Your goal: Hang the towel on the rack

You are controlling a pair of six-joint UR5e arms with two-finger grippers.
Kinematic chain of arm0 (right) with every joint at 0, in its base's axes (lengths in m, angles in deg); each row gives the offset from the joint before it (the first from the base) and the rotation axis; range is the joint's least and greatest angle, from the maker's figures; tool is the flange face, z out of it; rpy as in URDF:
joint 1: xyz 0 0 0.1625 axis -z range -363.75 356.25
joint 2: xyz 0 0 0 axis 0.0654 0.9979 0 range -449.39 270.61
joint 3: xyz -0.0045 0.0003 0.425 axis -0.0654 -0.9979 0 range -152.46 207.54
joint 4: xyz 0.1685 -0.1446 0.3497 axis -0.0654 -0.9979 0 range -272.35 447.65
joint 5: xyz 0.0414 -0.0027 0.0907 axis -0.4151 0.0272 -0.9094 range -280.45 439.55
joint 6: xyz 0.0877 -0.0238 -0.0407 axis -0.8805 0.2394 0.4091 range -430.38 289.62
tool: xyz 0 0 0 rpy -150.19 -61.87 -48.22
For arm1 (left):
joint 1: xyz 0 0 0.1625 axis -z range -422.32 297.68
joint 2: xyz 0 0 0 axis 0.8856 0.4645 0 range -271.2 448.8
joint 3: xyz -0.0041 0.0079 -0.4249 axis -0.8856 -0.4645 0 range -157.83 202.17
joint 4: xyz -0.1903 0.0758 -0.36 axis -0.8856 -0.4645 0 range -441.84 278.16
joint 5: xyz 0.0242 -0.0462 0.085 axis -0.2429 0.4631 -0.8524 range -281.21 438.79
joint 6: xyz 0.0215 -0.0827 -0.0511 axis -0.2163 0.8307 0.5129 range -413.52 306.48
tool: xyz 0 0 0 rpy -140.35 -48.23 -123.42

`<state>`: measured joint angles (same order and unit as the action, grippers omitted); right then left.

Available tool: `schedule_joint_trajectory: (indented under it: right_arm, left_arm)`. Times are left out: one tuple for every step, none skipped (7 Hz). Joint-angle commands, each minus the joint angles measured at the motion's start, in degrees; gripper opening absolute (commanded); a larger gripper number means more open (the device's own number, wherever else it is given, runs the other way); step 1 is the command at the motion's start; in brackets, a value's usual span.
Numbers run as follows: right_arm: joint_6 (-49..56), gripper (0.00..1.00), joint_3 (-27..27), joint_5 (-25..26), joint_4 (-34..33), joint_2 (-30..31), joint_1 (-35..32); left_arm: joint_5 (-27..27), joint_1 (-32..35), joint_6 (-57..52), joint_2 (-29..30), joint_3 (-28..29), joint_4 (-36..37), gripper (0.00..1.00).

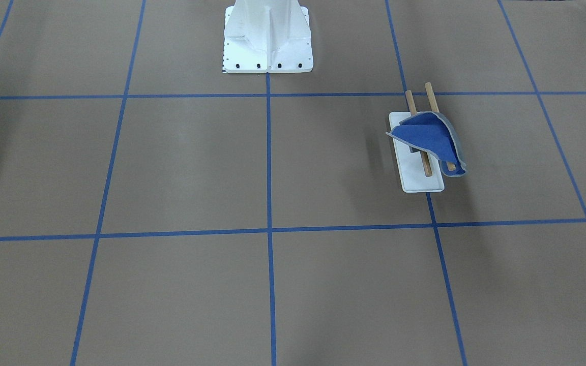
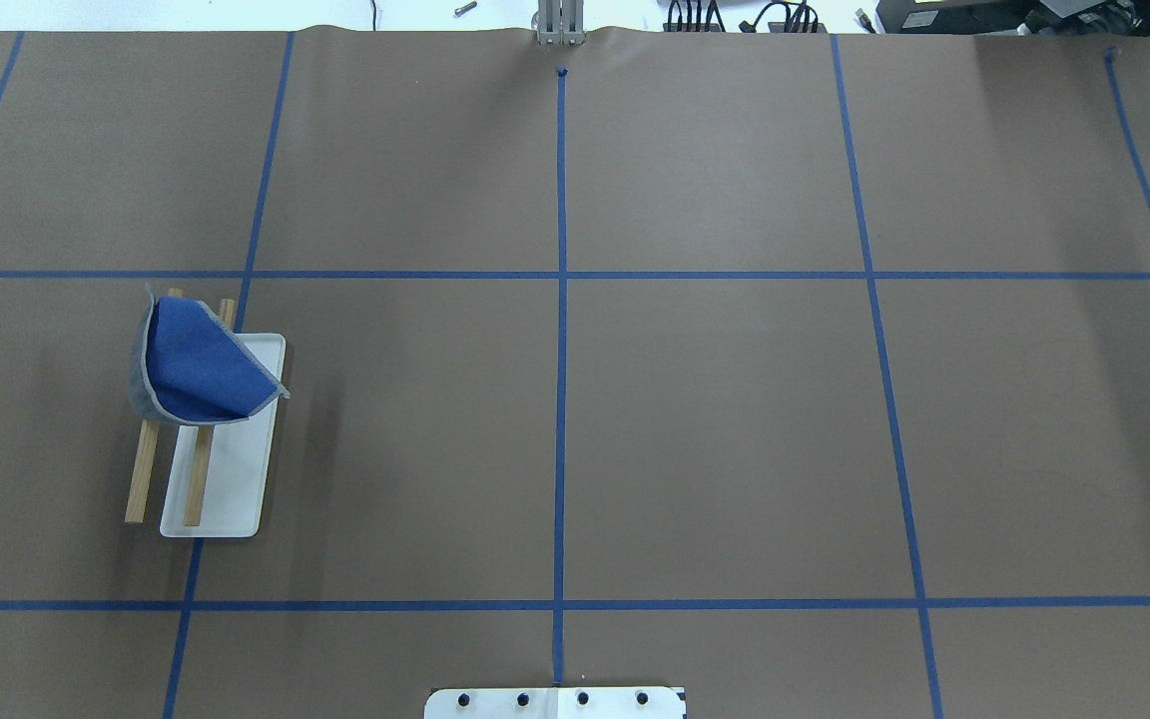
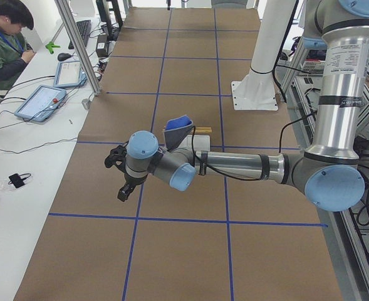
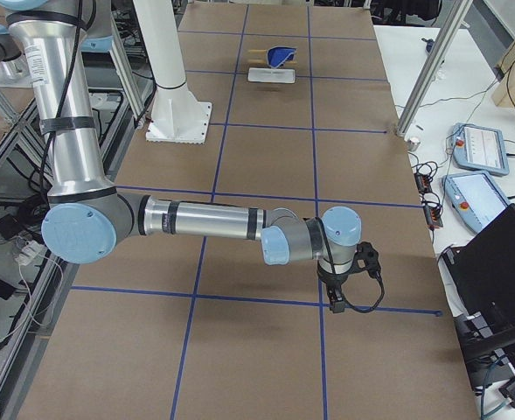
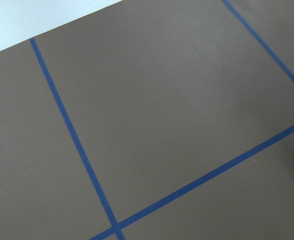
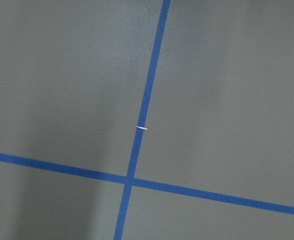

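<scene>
Towel (image 2: 198, 364) draped over rack (image 2: 236, 489) rods, robot's left side. Soft, light, floppy, so pinch pale hem corner if regrabbing. left gripper (image 3: 123, 191) and right gripper (image 4: 337, 302) well away; jaws apart or together, can't tell.

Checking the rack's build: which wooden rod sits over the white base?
The rod on the robot's right; the left rod overhangs the table beside the base.

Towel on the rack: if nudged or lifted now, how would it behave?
Likely floppy: the towel sags in a curved fold over the rods of the rack. Probably light: the thin rods show no bend. A push might slide it off; it sits bunched at one end.
</scene>
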<state>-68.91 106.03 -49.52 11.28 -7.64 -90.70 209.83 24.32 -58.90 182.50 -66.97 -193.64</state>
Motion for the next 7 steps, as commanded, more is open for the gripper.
schedule_joint_trajectory:
  right_arm:
    - [0.12,1.0,0.0,-0.47,0.0,0.68,-0.77]
    - [0.12,1.0,0.0,-0.56,-0.09,0.86,-0.86]
    - [0.29,1.0,0.0,-0.65,-0.09,1.03,-0.86]
    - [0.47,1.0,0.08,-0.74,-0.09,1.21,-0.95]
    - [0.38,1.0,0.08,-0.74,-0.09,1.47,-1.12]
    - [0.47,1.0,0.08,-0.74,-0.09,1.39,-1.38]
    - [0.47,1.0,0.43,-0.74,-0.09,1.3,-1.82]
  left_arm:
    - [-3.77,0.72,-0.79,-0.7,0.54,7.98,0.98]
    - [-3.43,0.63,0.26,0.16,0.28,16.09,0.98]
    - [-3.6,0.81,0.27,-1.14,-1.55,16.09,0.98]
    - [-3.51,0.81,0.36,-2.46,-2.17,15.48,0.99]
    - [-3.43,0.81,0.36,-2.73,-1.74,15.91,0.98]
    - [-2.9,0.89,0.45,-2.91,-1.74,16.96,0.98]
    - [-0.55,0.98,0.54,-4.82,-2.09,17.84,0.99]
